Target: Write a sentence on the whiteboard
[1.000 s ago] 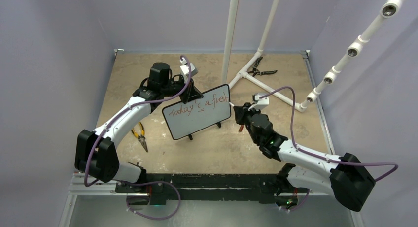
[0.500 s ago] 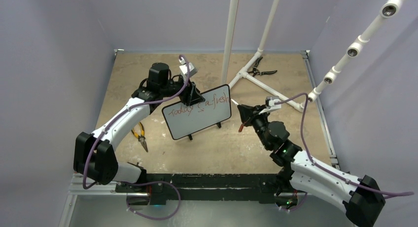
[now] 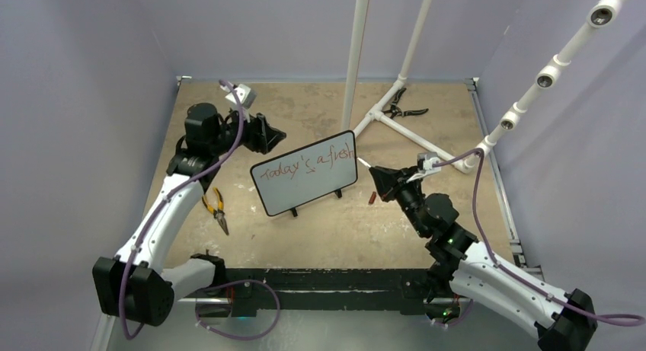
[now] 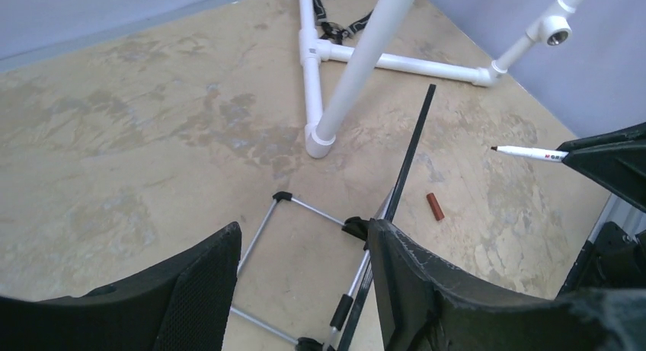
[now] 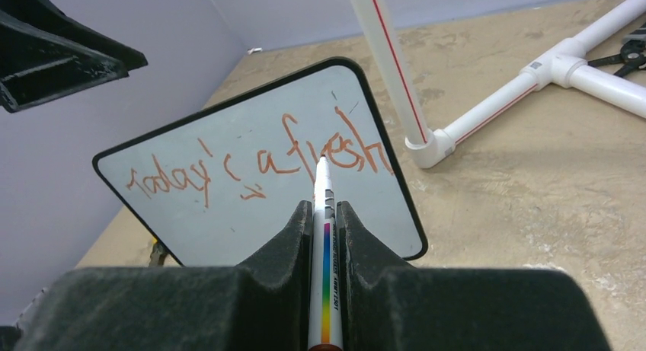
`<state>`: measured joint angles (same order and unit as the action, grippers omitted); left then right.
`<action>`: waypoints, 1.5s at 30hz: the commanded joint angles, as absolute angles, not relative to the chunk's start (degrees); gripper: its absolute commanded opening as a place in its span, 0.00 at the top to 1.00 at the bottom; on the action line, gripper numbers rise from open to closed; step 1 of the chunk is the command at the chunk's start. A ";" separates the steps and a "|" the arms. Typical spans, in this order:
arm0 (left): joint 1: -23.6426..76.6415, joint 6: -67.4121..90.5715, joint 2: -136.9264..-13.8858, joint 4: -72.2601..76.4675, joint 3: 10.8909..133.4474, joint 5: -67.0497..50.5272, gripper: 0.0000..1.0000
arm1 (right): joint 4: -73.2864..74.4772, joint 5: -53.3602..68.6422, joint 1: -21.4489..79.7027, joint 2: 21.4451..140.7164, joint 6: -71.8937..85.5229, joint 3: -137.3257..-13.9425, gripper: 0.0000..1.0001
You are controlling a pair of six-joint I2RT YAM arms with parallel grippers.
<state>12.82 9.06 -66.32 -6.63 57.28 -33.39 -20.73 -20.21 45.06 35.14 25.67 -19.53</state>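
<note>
You have before you one small rectangular whiteboard (image 3: 305, 189) with a thin black frame, bearing one line of a red handwritten sentence (image 3: 308, 164) in three words, one white marker pen (image 5: 323, 237) with a rainbow stripe, and one small red-brown cap (image 3: 372, 198). Count also two pairs of pliers, one yellow-handled (image 3: 216, 209) and one black-handled (image 3: 398, 106), three upright white plastic pipes (image 3: 356, 54), and two black two-finger grippers, the left gripper (image 3: 274, 132) and the right gripper (image 3: 375, 173).
</note>
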 commanded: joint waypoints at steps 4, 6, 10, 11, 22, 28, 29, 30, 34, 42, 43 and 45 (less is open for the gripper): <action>10.85 13.93 -55.12 -16.44 53.32 -23.61 0.38 | -22.82 -9.77 45.09 35.57 23.16 -20.42 1.00; 10.72 14.85 -51.88 -20.30 52.74 -19.01 0.37 | -24.93 -6.30 45.17 36.57 22.59 -20.38 1.00; 10.72 18.13 -45.27 -25.64 50.68 -10.68 0.31 | -29.52 -3.04 46.58 38.53 22.41 -20.40 1.00; 10.72 18.93 -43.97 -26.96 50.10 -9.26 0.30 | -30.74 -3.48 47.69 39.12 22.49 -20.36 1.00; 10.72 23.41 -39.26 -32.66 47.43 -17.07 0.23 | -43.64 -14.37 64.72 56.12 22.56 -22.76 1.00; 10.72 24.26 -40.75 -31.07 44.16 -20.00 0.24 | -48.78 -21.86 72.56 68.94 20.72 -27.96 1.00; 10.72 24.24 -40.96 -29.68 43.46 -20.92 0.25 | -48.83 -22.71 73.16 70.80 20.48 -29.13 1.00; 10.72 24.32 -41.22 -28.87 42.96 -21.74 0.27 | -48.84 -23.23 73.59 72.65 20.03 -30.23 1.00; 10.72 23.83 -42.39 -27.78 42.02 -22.74 0.40 | -48.78 -25.47 74.61 78.14 18.87 -33.96 1.00; 10.72 24.21 -43.57 -27.57 41.57 -21.37 0.54 | -47.06 -27.36 74.67 87.32 19.43 -39.69 1.00; 10.72 24.32 -43.63 -27.78 41.57 -20.99 0.54 | -46.84 -27.55 74.67 87.99 19.64 -40.10 1.00; 10.72 24.54 -43.68 -27.90 41.57 -20.48 0.55 | -46.45 -27.78 74.64 89.05 19.95 -40.74 1.00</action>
